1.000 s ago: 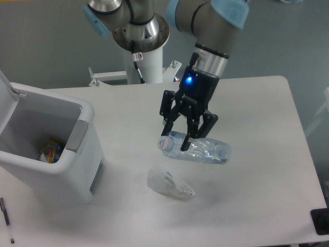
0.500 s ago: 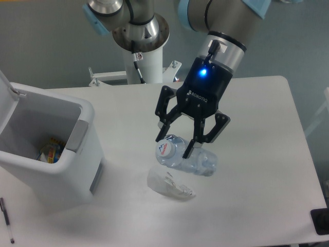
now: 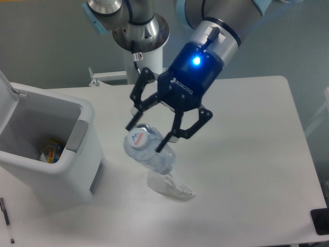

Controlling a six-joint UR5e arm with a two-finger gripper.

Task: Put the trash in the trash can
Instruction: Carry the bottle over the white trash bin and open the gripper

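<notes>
My gripper point(image 3: 149, 136) is shut on the crushed clear plastic bottle point(image 3: 148, 151), which has a red-and-blue label on its cap end. It holds the bottle in the air above the table, tilted, between the trash can and the wrapper. The crumpled white translucent wrapper point(image 3: 171, 186) lies on the table just below and right of the bottle. The white boxy trash can point(image 3: 49, 149) stands at the left with its lid flipped open and some colourful trash inside point(image 3: 50, 152).
A black pen point(image 3: 7, 221) lies at the table's front left edge. A dark object point(image 3: 321, 221) sits at the front right corner. The robot's white base post point(image 3: 146, 62) stands at the back of the table.
The gripper has risen and moved left toward the trash can, carrying the bottle off the table. The wrapper has not moved.
</notes>
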